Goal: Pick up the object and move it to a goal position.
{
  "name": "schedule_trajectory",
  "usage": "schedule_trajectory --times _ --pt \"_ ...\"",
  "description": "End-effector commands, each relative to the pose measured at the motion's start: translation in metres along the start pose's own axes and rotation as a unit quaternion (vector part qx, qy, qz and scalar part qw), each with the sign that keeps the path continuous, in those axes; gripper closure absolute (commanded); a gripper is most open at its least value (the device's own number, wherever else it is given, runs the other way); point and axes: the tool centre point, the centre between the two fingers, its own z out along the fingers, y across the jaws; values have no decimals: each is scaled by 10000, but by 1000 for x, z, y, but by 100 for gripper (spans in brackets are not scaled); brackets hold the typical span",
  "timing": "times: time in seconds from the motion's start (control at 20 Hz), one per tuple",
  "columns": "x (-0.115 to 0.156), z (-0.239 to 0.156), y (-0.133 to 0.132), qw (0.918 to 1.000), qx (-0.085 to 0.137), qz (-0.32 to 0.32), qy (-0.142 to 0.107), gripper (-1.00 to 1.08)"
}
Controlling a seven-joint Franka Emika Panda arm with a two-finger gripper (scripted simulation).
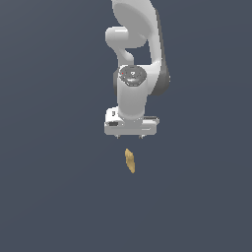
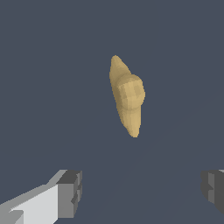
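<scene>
the pincer (image 1: pixel 130 136) hangs with its jaws spread wide apart, gripping nothing. the object (image 1: pixel 130 161) lies on the tabletop (image 1: pixel 49 197) at six o'clock from it, near but apart.

Bare simulator scene, no real room: flat uniform slate-grey ground (image 1: pixel 49 197) filling both views, untextured white arm (image 1: pixel 133 74), faceted low-poly yellow-tan object (image 1: pixel 130 161), no furniture or walls.

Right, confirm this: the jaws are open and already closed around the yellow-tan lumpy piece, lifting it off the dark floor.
Not gripped. The wrist view shows the yellow-tan lumpy piece lying free ahead of the gripper, whose jaws are open with nothing between them. The exterior view shows the gripper above it, apart.
</scene>
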Motion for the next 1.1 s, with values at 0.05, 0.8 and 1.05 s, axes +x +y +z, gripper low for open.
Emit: schedule_trajectory --times 0.05,0.8,1.05 --pt "0 0 0 10000 1 -6 -2 -92" --pt "-1 -2 -18 9995 24 -294 -95 -92" --pt "10 0 -16 9990 20 -444 -68 -92"
